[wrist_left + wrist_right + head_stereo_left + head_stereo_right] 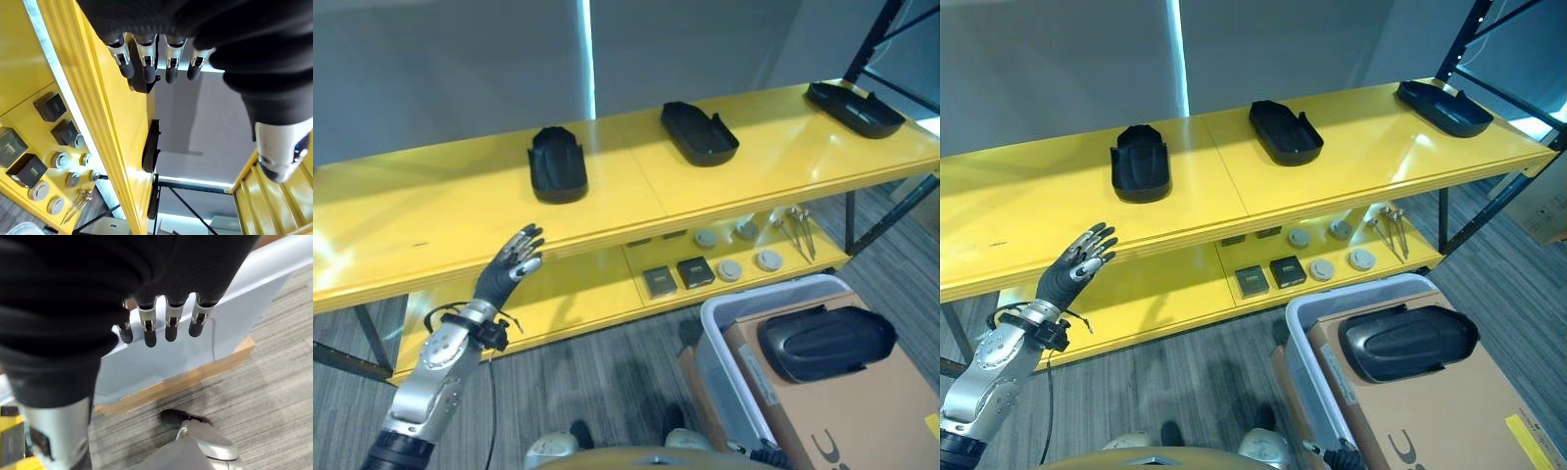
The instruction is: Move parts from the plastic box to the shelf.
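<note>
Overhead, glossy yellow shelf point(724, 181), three moulded black parts point(557, 164), left hand point(512, 262) relaxed.

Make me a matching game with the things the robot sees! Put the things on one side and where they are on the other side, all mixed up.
Things:
1. black part with the tall back
2. black part still to move
3. round grey discs
4. left hand

Places:
A. on the lower level of the shelf
B. in the air in front of the shelf's edge, holding nothing
C. on the yellow top of the shelf
D. on the cardboard in the plastic box

Pairs: 1-C, 2-D, 3-A, 4-B
</note>
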Available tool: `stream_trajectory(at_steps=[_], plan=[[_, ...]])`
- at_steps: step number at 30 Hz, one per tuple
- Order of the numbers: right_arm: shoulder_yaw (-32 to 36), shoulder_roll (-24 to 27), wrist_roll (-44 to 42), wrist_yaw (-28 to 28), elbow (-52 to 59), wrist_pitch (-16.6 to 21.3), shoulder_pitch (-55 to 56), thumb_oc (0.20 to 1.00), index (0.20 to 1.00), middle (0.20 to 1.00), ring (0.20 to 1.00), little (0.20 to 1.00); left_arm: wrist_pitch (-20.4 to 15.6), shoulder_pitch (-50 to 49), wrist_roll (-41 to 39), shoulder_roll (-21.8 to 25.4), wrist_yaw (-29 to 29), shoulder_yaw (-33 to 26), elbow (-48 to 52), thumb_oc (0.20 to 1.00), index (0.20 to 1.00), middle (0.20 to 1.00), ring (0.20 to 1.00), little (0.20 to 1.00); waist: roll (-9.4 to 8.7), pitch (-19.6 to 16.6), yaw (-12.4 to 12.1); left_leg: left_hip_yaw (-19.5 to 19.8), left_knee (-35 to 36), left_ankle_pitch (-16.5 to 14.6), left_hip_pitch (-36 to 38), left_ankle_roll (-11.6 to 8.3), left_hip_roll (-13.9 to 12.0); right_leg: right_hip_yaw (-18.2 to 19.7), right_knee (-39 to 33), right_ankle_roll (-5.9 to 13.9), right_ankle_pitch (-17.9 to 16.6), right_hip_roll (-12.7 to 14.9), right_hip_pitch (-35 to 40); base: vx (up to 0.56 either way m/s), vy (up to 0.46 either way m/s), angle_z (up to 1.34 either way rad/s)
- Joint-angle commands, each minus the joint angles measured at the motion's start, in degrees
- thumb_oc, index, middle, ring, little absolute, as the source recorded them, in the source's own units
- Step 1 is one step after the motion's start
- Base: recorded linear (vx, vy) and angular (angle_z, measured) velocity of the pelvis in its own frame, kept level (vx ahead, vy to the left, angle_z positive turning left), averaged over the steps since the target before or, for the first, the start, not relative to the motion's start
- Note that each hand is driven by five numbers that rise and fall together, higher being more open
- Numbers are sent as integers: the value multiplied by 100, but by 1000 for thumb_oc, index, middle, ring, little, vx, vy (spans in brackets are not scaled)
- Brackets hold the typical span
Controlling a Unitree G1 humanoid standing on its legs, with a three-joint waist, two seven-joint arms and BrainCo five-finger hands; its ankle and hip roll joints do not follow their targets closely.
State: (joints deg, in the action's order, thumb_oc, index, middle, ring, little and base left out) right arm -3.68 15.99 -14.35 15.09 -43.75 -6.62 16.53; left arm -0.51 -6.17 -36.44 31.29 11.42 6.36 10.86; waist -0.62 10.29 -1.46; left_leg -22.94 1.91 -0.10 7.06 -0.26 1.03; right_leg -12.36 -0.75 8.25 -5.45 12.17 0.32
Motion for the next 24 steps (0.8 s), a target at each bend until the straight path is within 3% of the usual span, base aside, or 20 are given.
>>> stream_trajectory(at_steps=[1,7,8,10,11,17,21,22,24], plan=[[8,-20,-330,227,-112,221,96,1000,1000,1000,1000,1000,-246,-67,-276,156,332,-463,355,1000,1000,1000,1000,1000,110,-15,-32,217,-307,-396,-214,108,-130,-578,799,659,-490,646,-220,-211,159,-48],[-233,132,-241,96,-408,369,-125,1000,1000,1000,1000,1000,-311,-1,-1223,107,581,-501,195,1000,1000,1000,1000,1000,349,-103,-195,-495,-176,-451,-236,243,-121,-1558,1922,524,70,677,-435,-166,96,-85],[-327,199,-57,27,-519,396,-253,1000,1000,1000,1000,1000,-421,37,-1310,23,536,-448,222,1000,1000,1000,1000,1000,345,-110,-252,-784,-265,-446,-344,291,-186,-1905,1983,441,194,726,-363,-166,13,-121],[-372,224,13,3,-588,403,-320,1000,1000,1000,1000,1000,-461,58,-1317,-34,568,-416,247,1000,1000,1000,1000,1000,323,-110,-288,-950,-321,-433,-404,303,-237,-2066,1906,399,248,714,-292,-113,-102,-163],[-410,227,126,-37,-812,513,-391,1000,1000,1000,1000,1000,-384,105,-1419,-136,544,-325,281,1000,1000,1000,1000,1000,248,-103,-296,-1215,-514,-410,-543,284,-385,-2229,1531,330,317,575,-83,-71,-211,-203],[-447,243,312,-136,-890,463,-294,1000,1000,1000,1000,1000,-266,302,-1421,-357,271,-129,5,1000,1000,1000,1000,1000,132,-179,-88,-1381,-664,-258,-561,106,-766,-2049,799,183,475,96,115,-15,-220,-129],[-388,253,480,-130,-1195,552,-159,1000,1000,1000,1000,1000,-160,501,-1381,-511,112,125,-427,1000,1000,1000,1000,1000,-3,-249,115,-1484,-997,-400,-514,-12,-1017,-1935,445,73,348,-79,111,2,-192,-40],[-376,269,504,-138,-1244,575,-162,1000,1000,1000,1000,1000,-159,516,-1409,-535,77,153,-495,1000,1000,1000,1000,1000,-36,-249,125,-1409,-1124,-441,-538,-37,-1056,-1871,411,46,341,-107,103,44,-159,-34],[-313,388,538,-175,-1396,617,-247,1000,1000,1000,1000,1000,-186,517,-1293,-698,-187,241,-796,1000,1000,1000,1000,1000,-112,-187,41,-621,-2107,-339,-984,-289,-1325,-1422,296,-167,422,-318,122,49,-153,-32]])
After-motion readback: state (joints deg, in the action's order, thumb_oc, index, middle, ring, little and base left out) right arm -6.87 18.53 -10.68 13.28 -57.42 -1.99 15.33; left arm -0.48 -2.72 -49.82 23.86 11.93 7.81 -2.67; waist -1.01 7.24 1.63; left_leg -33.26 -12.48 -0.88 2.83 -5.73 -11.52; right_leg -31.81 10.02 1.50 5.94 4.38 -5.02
